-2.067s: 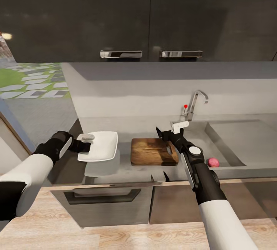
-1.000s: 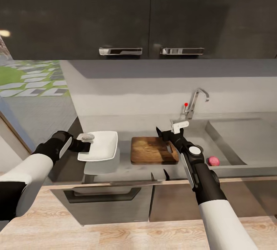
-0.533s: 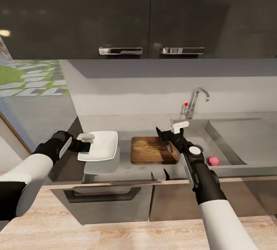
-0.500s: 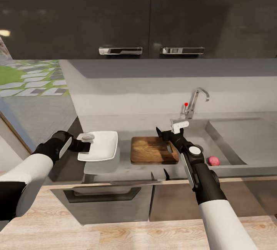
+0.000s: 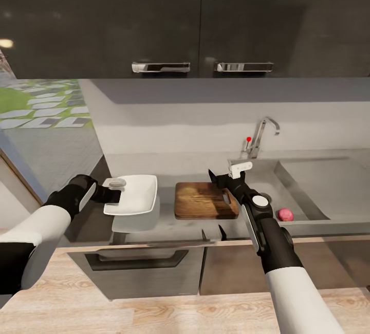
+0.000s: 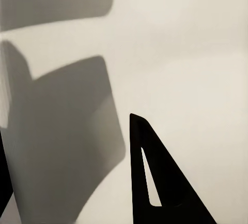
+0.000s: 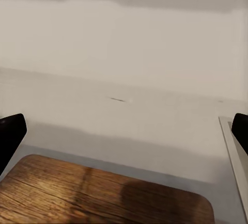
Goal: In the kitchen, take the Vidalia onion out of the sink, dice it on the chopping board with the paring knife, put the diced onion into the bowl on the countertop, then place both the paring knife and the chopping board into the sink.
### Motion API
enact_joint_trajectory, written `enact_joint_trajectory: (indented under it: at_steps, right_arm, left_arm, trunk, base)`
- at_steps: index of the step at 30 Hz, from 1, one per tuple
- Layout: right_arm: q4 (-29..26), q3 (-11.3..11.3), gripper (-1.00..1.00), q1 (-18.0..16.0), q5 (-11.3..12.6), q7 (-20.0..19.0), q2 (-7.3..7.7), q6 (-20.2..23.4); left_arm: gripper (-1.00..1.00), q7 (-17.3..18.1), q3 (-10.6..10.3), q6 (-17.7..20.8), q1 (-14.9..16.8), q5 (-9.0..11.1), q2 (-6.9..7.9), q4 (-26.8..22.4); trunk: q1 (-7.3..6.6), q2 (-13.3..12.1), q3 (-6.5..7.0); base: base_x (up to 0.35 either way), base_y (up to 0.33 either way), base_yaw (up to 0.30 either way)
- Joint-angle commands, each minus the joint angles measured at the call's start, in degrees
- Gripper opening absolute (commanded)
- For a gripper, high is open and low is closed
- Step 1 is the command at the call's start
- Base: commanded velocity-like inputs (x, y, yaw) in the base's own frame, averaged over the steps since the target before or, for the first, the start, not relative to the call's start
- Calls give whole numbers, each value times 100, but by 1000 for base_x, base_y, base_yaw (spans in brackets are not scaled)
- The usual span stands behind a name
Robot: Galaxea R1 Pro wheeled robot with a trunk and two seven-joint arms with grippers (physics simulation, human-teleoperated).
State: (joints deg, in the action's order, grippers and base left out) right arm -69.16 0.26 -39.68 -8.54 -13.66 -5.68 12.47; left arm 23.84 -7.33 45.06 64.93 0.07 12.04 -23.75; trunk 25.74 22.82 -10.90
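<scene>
The dark brown rectangular wooden chopping board (image 5: 205,201), grain running along its length and a slot handle cut near its short edge on the sink side, lies flat on the long grey glossy countertop (image 5: 169,223). To the board's left, just beside it, sits the shallow white squarish bowl (image 5: 134,194) with rounded corners. The left gripper (image 5: 114,190) hovers over the bowl's far-from-board side, its black fingers apart and holding nothing; in the left wrist view a black triangular fingertip (image 6: 155,182) stands against the bowl's smooth white surface. To the board's right lies the rectangular stainless steel sink (image 5: 318,190), its curved chrome faucet (image 5: 262,136) carrying a red dot. A small round pinkish-red onion (image 5: 284,215) rests in the basin, near its front wall. The right gripper (image 5: 216,180) hovers over the board's sink-side end with fingers spread wide; the right wrist view shows the board's rounded corner (image 7: 103,195) between them. The paring knife cannot be made out.
</scene>
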Motion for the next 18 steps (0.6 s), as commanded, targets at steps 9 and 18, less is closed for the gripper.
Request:
enact_joint_trajectory:
  at_steps: [9, 18]
  right_arm:
    - [-10, -8, 100, -4, -60, -31, -4, 28]
    - [-10, -8, 100, -5, -60, -31, -4, 28]
  left_arm:
    - [-100, 22, -32, 20, 2, 1, 7, -7]
    - [-100, 23, -32, 20, 2, 1, 5, -7]
  trunk:
    - [5, 10, -34]
    - [5, 10, -61]
  base:
    - [0, 0, 0]
    - [0, 0, 0]
